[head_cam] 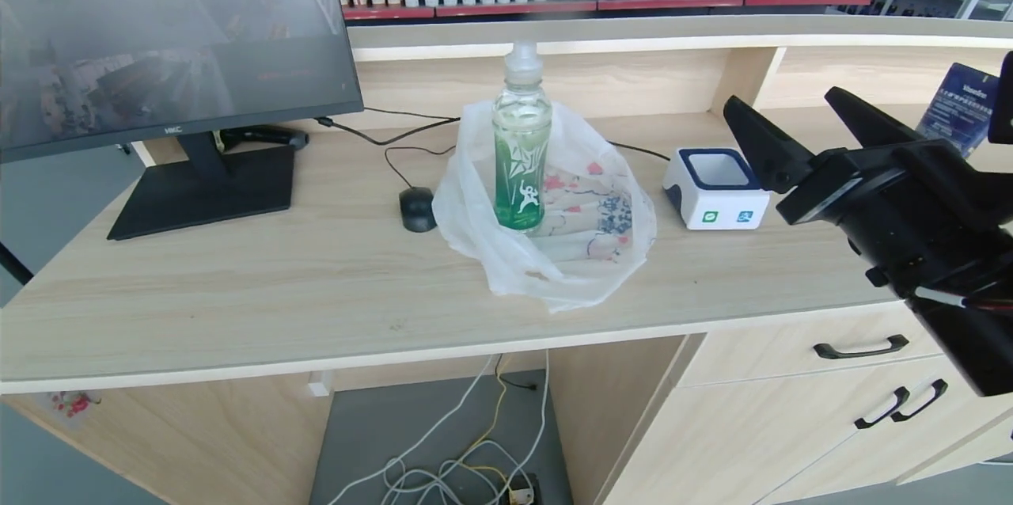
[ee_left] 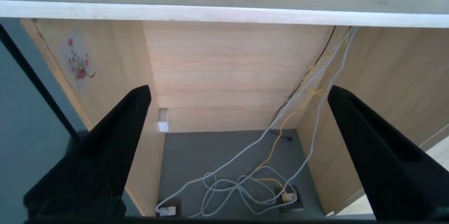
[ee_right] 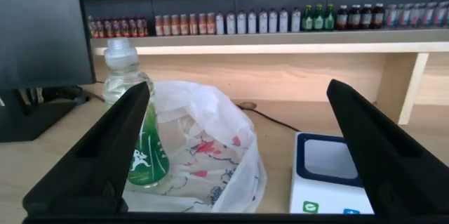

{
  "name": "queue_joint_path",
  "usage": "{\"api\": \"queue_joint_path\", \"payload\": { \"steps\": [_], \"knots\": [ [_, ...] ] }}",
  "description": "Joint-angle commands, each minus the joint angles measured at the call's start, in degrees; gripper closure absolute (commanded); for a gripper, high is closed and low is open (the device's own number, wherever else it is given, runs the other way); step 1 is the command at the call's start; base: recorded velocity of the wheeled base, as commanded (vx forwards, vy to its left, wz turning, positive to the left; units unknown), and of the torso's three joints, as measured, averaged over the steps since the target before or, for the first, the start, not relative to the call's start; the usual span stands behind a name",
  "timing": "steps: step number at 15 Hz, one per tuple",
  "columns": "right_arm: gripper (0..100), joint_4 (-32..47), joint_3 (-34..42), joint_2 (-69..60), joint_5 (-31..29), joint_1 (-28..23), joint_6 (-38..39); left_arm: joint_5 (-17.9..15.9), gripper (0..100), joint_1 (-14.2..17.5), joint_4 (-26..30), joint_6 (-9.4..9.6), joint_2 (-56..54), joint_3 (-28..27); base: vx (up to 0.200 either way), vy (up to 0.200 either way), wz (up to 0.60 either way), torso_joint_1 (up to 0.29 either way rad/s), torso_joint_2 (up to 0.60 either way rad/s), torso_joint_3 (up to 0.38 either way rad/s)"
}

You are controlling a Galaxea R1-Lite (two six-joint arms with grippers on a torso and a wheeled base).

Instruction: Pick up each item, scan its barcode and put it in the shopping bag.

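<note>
the bottle (head_cam: 521,149) stood upright in the open mouth of the shopping bag (head_cam: 506,252) on the counter (head_cam: 237,275). the bag's thin film rose behind it and on both sides. a flat printed packet (head_cam: 589,212) lay deeper in the same bag, just beside the bottle's base. standing the bottle on its base probably kept it from rolling and held the slack bag open.

the right gripper (head_cam: 782,100) hung over the counter's right end, near the scanner (head_cam: 715,188) but apart from it. its two fingers were spread wide with nothing between them. it pointed toward the bag and scanner, a ready position for a reach to either. the scanner sat just beside the bag with its window facing up, so an item could pass over it on the way in.

the left gripper (ee_left: 238,92) was low, below the counter's edge, facing the cables (ee_left: 245,182) in the knee space. its fingers were also parted and empty, and it looked parked out of the way.

a monitor (head_cam: 158,30) and a mouse (head_cam: 416,208) stood on the counter to the left of the bag.

with both items in the bag and neither gripper holding anything, the bagging looked finished or close to it. whether either barcode had been scanned could not be told.
</note>
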Motion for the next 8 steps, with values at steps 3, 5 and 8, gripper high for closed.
{"api": "queue_joint_path", "payload": {
  "steps": [3,5,8],
  "knots": [
    [0,0.0,-1.4,1.6,0.0,-1.1,0.0,0.0,0,0.1,0.0,-0.02,0.0,0.0,0.000,-0.200,0.00,0.002,0.00,0.005],
    [0,0.0,-3.0,2.2,-0.1,-1.8,-0.1,0.0,0,0.1,0.0,-0.02,0.0,0.0,0.000,-0.200,0.00,0.000,0.00,0.000],
    [0,0.0,-2.8,2.3,0.0,-2.8,-0.1,0.0,0,0.0,0.0,-0.11,0.0,0.0,0.000,-0.200,0.00,0.001,0.00,0.002]
  ]
}}
